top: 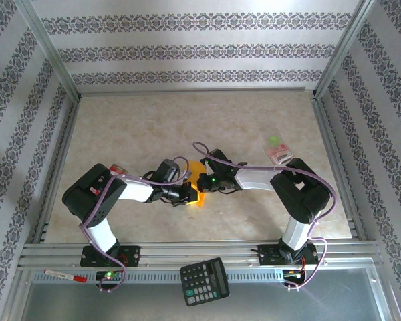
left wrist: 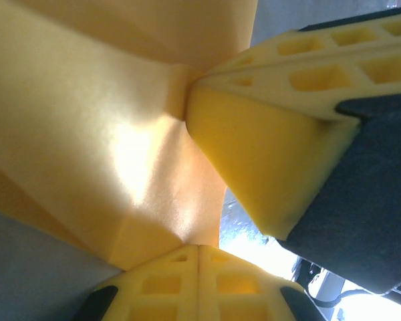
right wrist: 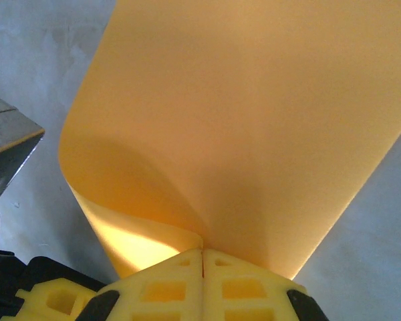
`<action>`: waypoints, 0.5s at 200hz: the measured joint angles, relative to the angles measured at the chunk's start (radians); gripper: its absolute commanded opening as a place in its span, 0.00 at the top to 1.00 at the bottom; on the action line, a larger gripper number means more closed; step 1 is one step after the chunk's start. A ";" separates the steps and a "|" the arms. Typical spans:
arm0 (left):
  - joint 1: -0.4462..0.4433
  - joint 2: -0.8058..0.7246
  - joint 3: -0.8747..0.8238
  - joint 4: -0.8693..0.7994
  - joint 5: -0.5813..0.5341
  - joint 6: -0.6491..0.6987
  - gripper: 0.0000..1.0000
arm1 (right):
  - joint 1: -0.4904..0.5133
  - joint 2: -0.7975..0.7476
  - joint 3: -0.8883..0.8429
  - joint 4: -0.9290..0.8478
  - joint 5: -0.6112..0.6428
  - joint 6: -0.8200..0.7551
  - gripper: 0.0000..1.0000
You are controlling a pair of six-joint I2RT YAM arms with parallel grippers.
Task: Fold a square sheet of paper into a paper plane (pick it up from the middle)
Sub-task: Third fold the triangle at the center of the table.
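Note:
The square sheet of paper (top: pixel 199 200) is orange-yellow and held off the table at the centre, between the two grippers. My left gripper (top: pixel 190 192) is shut on its edge; in the left wrist view the paper (left wrist: pixel 120 154) spreads creased above the closed fingertips (left wrist: pixel 199 249). My right gripper (top: pixel 204 182) is shut on the same sheet from the other side. In the right wrist view the paper (right wrist: pixel 254 134) curls up from the closed jaws (right wrist: pixel 202 251), its left side rolled over. The right gripper's yellow fingers (left wrist: pixel 281 107) press close against the paper in the left wrist view.
A small pink packet (top: pixel 279 156) and a green spot (top: pixel 274 140) lie at the right of the table. A black calculator (top: pixel 205 281) and a red pen (top: pixel 65 275) rest on the metal rail in front of the arm bases. Patterned walls enclose the table.

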 measured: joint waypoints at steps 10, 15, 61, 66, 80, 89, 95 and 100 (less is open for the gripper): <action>0.000 -0.003 0.000 -0.001 -0.001 0.000 0.95 | 0.000 0.000 0.000 0.000 0.000 0.000 1.00; 0.000 -0.004 0.000 -0.002 -0.001 0.000 0.94 | 0.000 0.000 0.000 0.000 0.000 0.000 1.00; 0.011 -0.096 0.000 -0.042 -0.018 0.003 0.96 | 0.000 0.000 0.000 0.000 0.000 -0.004 1.00; 0.016 -0.101 0.000 -0.043 -0.021 0.005 0.97 | 0.000 0.000 0.000 0.000 0.000 -0.005 1.00; 0.032 -0.101 0.007 -0.060 -0.032 0.010 0.98 | 0.000 0.000 0.000 0.000 0.000 -0.007 1.00; 0.039 -0.096 0.011 -0.070 -0.035 0.013 0.98 | 0.000 0.000 0.000 0.000 0.000 -0.008 1.00; 0.042 -0.091 0.014 -0.074 -0.035 0.014 0.98 | 0.000 0.000 0.000 0.000 0.000 -0.009 1.00; 0.042 -0.085 0.018 -0.078 -0.035 0.016 0.98 | 0.000 0.000 0.000 0.000 0.000 -0.010 1.00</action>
